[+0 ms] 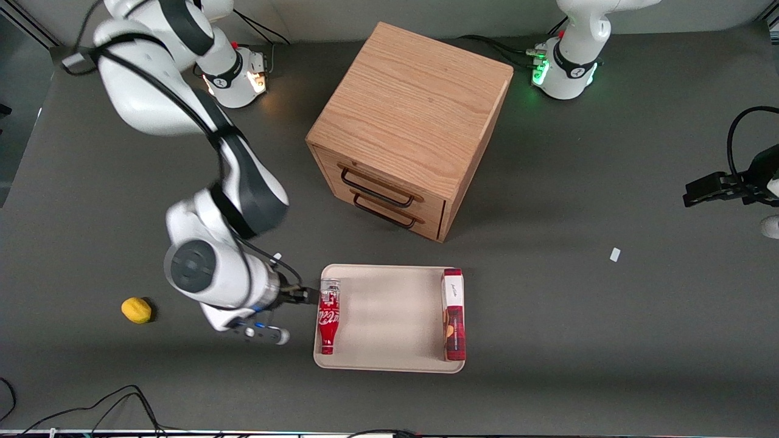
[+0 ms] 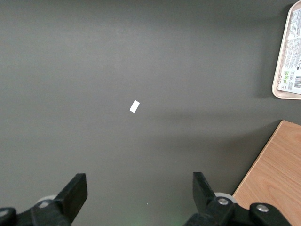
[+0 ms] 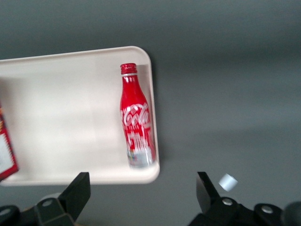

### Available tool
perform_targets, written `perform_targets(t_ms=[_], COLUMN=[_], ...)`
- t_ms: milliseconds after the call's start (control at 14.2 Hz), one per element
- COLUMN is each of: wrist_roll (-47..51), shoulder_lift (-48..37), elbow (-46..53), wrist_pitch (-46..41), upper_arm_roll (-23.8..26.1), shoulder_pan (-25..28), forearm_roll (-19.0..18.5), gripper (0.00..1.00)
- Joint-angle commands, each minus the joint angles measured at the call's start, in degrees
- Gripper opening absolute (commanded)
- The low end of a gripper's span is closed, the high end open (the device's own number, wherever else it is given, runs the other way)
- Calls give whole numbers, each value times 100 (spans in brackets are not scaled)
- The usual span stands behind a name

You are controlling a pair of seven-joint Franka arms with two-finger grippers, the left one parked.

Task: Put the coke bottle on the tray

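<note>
The box (image 3: 6, 149) and tray (image 3: 70, 178) run off the right wrist view's edge, where the hand (image 3: 143, 200) shows only its fingertips.

1 coke bottle (image 1: 328, 316), 1 tray (image 1: 389, 359), 1 plaid box (image 1: 453, 316), 1 lemon (image 1: 136, 310), 1 cabinet (image 1: 414, 115), 1 white scrap.

Dark grey matte table (image 1: 608, 340) fills almost the whole scene, with an even surface. Light is soft and diffuse, and shadows are faint. A light oak cabinet (image 1: 414, 103) stands mid-table, turned at an angle, with a darker shadow on the table beside it. Its front has two drawers, upper handle (image 1: 377, 187) and lower handle (image 1: 384, 212), both dark metal bars, both drawers closed. A small white scrap (image 1: 614, 255) lies flat on the table toward the parked arm's end, well apart from the cabinet. A small yellow lump (image 1: 136, 309) sits toward the working arm's end. Black cables (image 1: 122, 404) loop along the table edge nearest the front camera.
</note>
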Motion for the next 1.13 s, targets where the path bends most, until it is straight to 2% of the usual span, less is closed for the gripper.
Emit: perform_targets(t_ms=[0,282,353,424,565,706,847,1059], wrist_roll=[-139,-157,-157,-218,-883,-1080,-1080,-1089], shoulder_lift=[-1345,-2514,-3022,-3540,-4455,-5186,-5836,-6112], elbow=[-711,-999,-1515,-2103,-3149,-4108,-4987,-5291], wrist_pitch=[-1079,-2612,-2579,-2387,-2045,-1684,-1289,-1181], upper_arm_roll=[-66,-357,-374,-505,-1101,-1393,-1411,-1403], shoulder_pan=[-334,-571,-615,-659,-660,-651,-642,-616], forearm_roll=[11,63,168,448,888,960,978,969], gripper=[100,100,100,100,100,100,100,100])
